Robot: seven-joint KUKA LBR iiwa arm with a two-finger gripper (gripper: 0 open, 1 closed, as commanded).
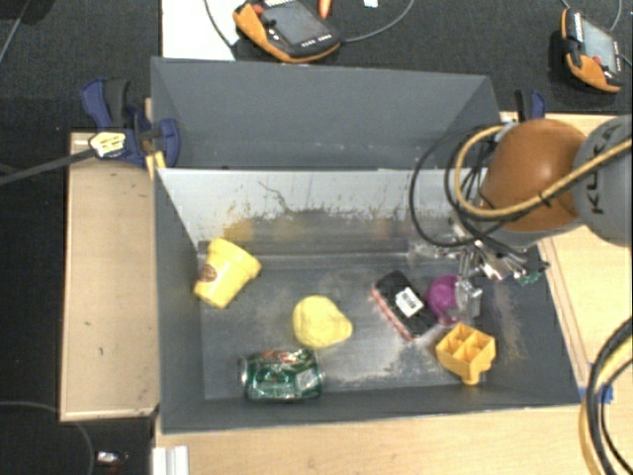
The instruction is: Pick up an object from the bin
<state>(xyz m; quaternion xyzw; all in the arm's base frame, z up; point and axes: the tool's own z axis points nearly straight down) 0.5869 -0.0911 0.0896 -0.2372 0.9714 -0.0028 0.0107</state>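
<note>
End effector (467, 283) low at the right of the grey bin (297, 117), just beside a small magenta object (441, 295) (contact unclear). Released or clenched: cannot tell. The magenta object lies on the floor, next to a black packet (404, 303). Judged: nothing lifted yet; grasp and lift remain.

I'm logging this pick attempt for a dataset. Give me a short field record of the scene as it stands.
container: grey bin
gripper: gripper, low at the right side
nearest things: purple object; black flat box; yellow gridded piece
left: yellow cup, lying on its side
middle: yellow lump
front: green crushed can
held: cannot tell
</note>
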